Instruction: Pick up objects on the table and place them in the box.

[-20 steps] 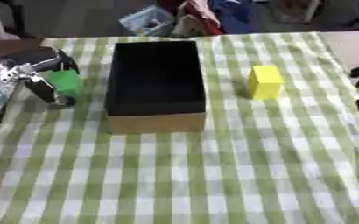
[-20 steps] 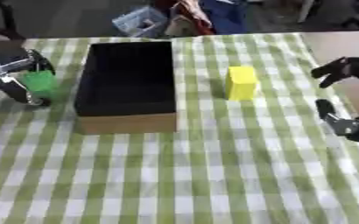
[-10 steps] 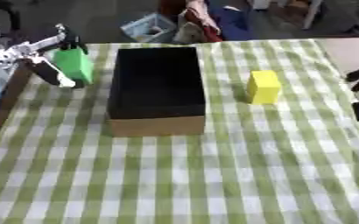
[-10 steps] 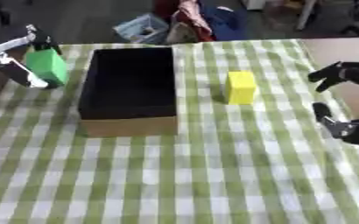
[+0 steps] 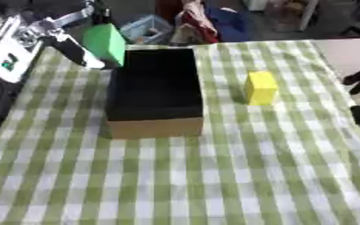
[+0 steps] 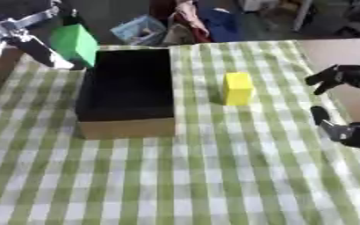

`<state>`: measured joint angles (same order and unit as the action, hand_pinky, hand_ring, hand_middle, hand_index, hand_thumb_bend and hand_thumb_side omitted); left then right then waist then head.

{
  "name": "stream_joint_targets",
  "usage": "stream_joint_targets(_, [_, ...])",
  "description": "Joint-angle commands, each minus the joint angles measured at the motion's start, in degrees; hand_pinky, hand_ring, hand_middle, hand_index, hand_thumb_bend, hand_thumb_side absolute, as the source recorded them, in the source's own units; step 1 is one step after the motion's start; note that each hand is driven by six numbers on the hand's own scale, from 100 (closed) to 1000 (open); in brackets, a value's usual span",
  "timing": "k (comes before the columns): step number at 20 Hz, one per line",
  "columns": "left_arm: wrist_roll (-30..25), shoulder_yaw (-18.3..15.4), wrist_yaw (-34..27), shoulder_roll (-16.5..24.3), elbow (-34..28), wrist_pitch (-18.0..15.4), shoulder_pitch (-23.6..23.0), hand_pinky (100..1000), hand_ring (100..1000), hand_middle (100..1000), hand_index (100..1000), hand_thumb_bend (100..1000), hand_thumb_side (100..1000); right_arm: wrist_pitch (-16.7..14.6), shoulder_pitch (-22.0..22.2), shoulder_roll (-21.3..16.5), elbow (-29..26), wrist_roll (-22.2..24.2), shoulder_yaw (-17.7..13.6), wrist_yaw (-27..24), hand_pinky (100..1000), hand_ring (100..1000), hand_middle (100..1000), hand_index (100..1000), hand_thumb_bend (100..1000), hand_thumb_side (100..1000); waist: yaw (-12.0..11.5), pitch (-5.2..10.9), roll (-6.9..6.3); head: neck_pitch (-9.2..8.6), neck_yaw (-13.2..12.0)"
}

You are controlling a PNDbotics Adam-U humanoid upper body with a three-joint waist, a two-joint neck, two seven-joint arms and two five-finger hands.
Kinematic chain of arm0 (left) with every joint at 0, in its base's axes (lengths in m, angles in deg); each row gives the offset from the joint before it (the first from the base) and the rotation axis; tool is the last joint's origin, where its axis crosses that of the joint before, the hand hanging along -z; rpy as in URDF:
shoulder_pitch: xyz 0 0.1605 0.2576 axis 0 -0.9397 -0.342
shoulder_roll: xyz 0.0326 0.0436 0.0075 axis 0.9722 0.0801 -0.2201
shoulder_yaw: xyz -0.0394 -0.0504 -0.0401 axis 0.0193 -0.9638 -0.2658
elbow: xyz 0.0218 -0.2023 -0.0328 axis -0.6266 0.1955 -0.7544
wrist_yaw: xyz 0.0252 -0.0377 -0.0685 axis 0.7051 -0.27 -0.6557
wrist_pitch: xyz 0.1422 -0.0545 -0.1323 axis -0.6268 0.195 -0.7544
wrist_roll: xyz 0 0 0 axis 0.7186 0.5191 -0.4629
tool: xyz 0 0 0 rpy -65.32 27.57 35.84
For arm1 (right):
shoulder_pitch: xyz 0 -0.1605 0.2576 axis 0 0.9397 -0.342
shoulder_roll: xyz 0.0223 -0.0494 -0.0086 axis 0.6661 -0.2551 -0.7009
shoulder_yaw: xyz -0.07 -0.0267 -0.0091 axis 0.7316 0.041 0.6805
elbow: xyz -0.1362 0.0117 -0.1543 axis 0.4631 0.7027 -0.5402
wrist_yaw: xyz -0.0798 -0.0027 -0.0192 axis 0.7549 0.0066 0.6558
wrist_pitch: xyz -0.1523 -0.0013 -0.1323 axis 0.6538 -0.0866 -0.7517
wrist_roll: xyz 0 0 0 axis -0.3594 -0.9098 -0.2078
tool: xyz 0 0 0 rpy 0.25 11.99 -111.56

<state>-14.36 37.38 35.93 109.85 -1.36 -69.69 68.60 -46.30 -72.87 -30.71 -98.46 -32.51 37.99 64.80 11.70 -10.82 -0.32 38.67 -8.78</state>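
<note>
My left hand point(image 5: 41, 33) holds a green block point(image 5: 106, 43) in the air, just above the far left corner of the box point(image 5: 154, 91). Its fingers are pinched on the block from the far and near sides. The box is long, brown outside and black inside, and nothing shows in it. A yellow block point(image 5: 261, 88) stands upright on the checked cloth to the right of the box. My right hand point(image 6: 351, 105) hovers at the right edge, fingers relaxed and apart, holding nothing, well clear of the yellow block.
A green and white checked cloth point(image 5: 214, 176) covers the table. Beyond the far edge lie a blue basket point(image 5: 146, 27) and clothes point(image 5: 206, 19) on the floor. Bare tabletop point(image 6: 329, 50) shows at the far right.
My left hand has lifted the green block off the cloth and carried it up and to the right, to the box's far left corner. The right hand has barely moved.
</note>
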Motion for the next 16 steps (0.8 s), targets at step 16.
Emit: stream_joint_targets(16, [-7.7,2.9,4.6,-3.8,4.0,-4.0,-1.6,706,596,620,777,593,342,0.0,0.1,-0.6,0.3,1.3,-0.3,-0.9,745,668,715,823,100,266,0.6,0.51,0.3,-1.25,-0.5])
